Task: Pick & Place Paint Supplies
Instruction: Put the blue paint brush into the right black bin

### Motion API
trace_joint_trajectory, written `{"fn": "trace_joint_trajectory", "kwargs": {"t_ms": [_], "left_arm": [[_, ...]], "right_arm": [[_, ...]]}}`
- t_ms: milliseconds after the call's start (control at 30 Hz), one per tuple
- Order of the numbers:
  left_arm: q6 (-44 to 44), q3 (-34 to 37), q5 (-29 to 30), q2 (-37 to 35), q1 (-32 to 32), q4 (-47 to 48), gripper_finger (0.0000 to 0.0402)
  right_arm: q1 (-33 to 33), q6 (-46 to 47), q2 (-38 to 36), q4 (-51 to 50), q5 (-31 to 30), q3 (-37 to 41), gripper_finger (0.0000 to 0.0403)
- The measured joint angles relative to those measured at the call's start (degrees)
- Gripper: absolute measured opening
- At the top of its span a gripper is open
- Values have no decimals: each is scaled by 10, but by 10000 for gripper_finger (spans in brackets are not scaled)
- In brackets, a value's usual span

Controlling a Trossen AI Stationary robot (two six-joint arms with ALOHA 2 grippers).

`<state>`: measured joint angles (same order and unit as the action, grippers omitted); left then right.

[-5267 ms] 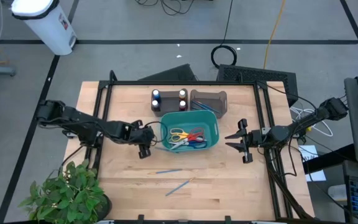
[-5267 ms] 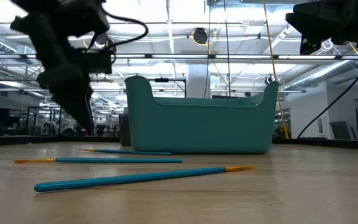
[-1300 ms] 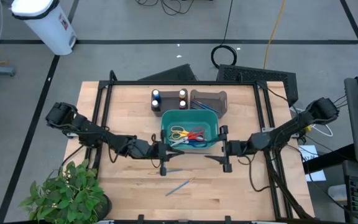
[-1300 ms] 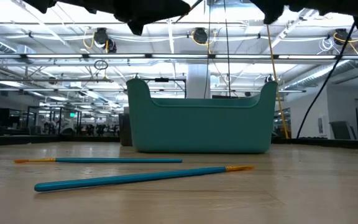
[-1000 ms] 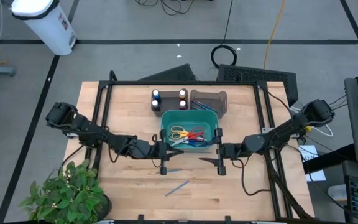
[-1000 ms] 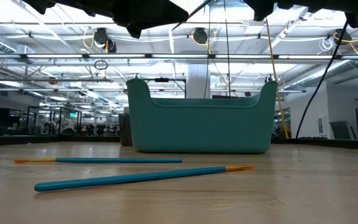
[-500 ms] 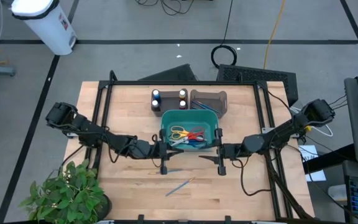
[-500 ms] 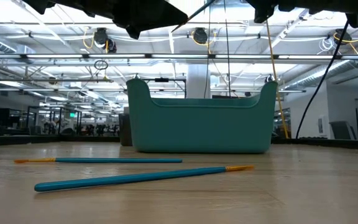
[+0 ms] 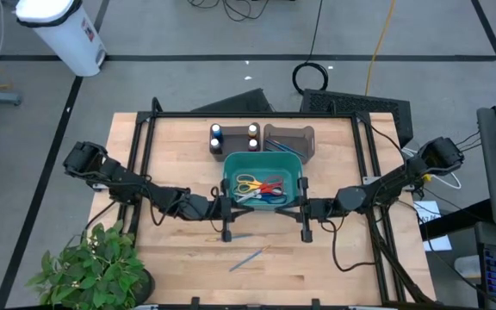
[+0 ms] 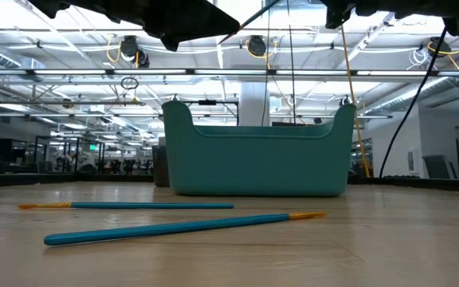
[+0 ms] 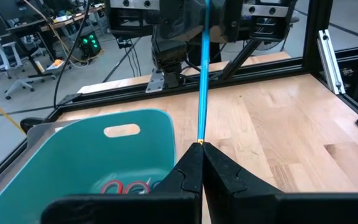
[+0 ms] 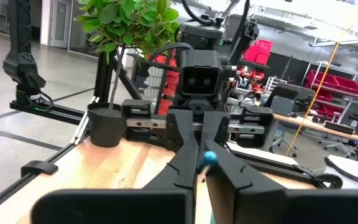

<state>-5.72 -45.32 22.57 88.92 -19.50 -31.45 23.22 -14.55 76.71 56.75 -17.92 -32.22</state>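
High view: a thin blue brush (image 9: 265, 207) slants up from left gripper (image 9: 226, 223) to right gripper (image 9: 305, 222), just in front of the teal bin (image 9: 231, 168); wrist views: both pinch its ends, handover likely, right's hold less clear

Brushes (image 10: 174, 227) before bin (image 10: 257, 163) (scissors (image 9: 259, 188) inside)

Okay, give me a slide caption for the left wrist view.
Handover: left gripper and right gripper both shut on one blue paintbrush beside the teal bin.
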Motion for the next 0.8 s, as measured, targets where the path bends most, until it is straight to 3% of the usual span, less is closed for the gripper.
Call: {"fn": "trace_joint_trajectory", "kwargs": {"t_ms": [400,633,800], "left_arm": [[19,0,11,-2,-7,0,18],[20,0,88,-33,-19,0,109],[20,0,91,-80,-27,32,173]], "right_arm": [[0,10,-3,-3,0,0,3],[0,48,-40,-53,2,1,2],[1,70,-77,-105,-4,1,1]]}}
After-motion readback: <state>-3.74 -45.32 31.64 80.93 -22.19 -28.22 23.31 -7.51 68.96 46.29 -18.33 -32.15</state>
